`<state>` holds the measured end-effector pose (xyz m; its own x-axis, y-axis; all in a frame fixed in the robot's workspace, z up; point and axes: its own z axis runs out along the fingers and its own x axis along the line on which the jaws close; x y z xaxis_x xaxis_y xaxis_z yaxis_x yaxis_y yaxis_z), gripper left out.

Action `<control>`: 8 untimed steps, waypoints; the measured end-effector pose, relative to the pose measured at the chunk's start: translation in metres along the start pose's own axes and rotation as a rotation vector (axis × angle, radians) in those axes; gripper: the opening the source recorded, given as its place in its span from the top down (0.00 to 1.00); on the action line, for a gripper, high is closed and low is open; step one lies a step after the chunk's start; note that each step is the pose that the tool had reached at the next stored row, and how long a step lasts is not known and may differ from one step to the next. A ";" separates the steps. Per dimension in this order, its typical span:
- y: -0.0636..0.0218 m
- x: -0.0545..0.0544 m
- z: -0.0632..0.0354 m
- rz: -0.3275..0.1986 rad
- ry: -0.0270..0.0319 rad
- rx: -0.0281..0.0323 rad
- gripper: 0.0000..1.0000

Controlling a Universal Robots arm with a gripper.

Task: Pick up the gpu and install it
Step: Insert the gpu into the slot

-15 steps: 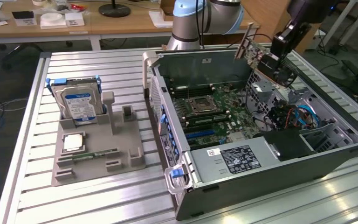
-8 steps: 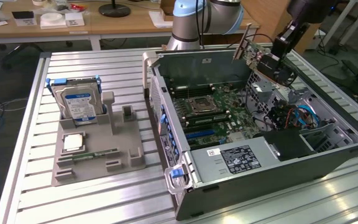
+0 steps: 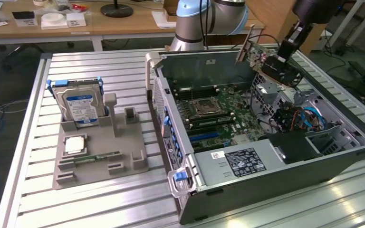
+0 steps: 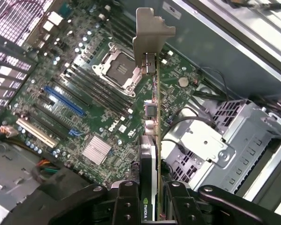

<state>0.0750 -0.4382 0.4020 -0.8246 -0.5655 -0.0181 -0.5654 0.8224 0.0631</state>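
In the exterior view the gpu (image 3: pixel 255 54) is being held by the gripper (image 3: pixel 283 59) at two o'clock over the computer case (image 3: pixel 265 171), and in the wrist view it is being pinched by the jaws above the green board (image 4: pixel 84 93), likely to meet a slot (image 4: pixel 63 101).

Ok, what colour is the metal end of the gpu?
Plain silvery grey. The bracket of the gpu shows best in the wrist view.

Silver-grey arm (image 3: pixel 192 28) of thick rounded tubes, pale blue joint caps (image 3: pixel 233 19), thin dark cable down its front, black wrist end (image 3: pixel 315 9), black jaws dotted with small round screws (image 4: pixel 127 204)
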 end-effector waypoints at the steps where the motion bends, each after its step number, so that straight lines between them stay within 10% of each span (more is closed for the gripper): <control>1: 0.0000 0.000 0.0000 -0.011 0.0006 -0.0002 0.73; 8: 0.0000 0.000 0.0000 -0.090 0.0056 -0.0016 0.73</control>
<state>0.0750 -0.4382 0.4020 -0.7703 -0.6374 -0.0182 -0.6371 0.7682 0.0631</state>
